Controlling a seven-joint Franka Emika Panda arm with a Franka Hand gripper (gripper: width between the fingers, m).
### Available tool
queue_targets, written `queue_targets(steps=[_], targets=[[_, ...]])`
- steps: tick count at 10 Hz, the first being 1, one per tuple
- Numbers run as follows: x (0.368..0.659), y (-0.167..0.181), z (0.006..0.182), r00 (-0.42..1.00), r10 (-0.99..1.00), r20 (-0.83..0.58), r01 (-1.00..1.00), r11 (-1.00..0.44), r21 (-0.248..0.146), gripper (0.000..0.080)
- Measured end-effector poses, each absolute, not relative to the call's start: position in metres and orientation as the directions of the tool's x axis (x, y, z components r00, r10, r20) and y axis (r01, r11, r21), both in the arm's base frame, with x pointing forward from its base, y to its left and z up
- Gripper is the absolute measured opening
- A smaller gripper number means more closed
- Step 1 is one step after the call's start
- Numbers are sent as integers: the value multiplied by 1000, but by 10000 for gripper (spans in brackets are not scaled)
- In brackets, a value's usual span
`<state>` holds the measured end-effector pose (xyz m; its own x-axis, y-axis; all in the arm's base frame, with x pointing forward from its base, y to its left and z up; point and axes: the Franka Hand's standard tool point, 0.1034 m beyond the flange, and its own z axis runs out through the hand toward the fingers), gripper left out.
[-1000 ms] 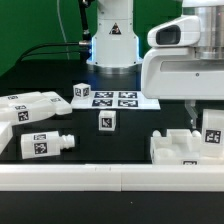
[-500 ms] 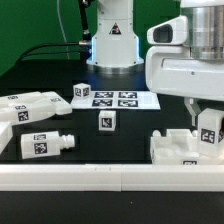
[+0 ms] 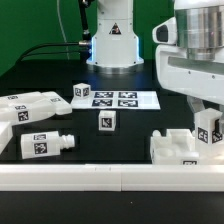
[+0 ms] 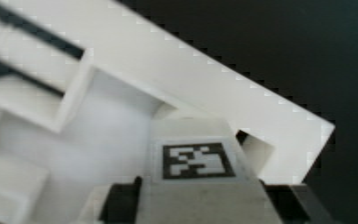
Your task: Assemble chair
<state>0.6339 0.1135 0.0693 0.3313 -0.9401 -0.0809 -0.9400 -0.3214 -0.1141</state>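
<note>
My gripper (image 3: 207, 112) is at the exterior view's right, shut on a white tagged chair piece (image 3: 209, 130), and holds it upright in a white slab part (image 3: 178, 150) near the front rail. In the wrist view the held piece (image 4: 201, 160) with its tag sits between my two dark fingers (image 4: 126, 203), and the gripper (image 4: 202, 208) closes on its sides. Below it lies the stepped white slab (image 4: 87, 110). A pegged leg (image 3: 45, 144), a small cube (image 3: 107, 121) and another cube (image 3: 82, 90) lie loose on the table.
Two more white slab parts (image 3: 28, 106) lie at the exterior view's left. The marker board (image 3: 118, 99) lies at the middle back. The long white border rail (image 3: 100, 178) runs along the front. The robot base (image 3: 112, 45) stands behind.
The gripper has turned in place. The held piece has turned with it and stays in the slab part. The loose parts have not moved.
</note>
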Motion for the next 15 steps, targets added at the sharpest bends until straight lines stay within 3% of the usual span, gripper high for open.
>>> queue_targets(steps=[4, 5, 6, 7, 9, 10, 12, 15], targets=[[634, 114, 69, 19, -991, -131, -996, -8, -85, 284], [634, 114, 70, 21, -991, -131, -996, -10, -85, 284], [634, 115, 70, 29, -991, -131, -996, -17, -86, 393], [634, 115, 70, 52, -990, -129, -995, -40, -89, 393], [634, 115, 69, 67, -989, -128, -994, -56, -91, 628], [634, 115, 69, 84, -988, -126, -993, -72, -92, 643], [633, 115, 71, 383, -918, -100, -922, -372, -110, 649], [632, 110, 70, 711, -701, -58, -702, -700, -132, 649]])
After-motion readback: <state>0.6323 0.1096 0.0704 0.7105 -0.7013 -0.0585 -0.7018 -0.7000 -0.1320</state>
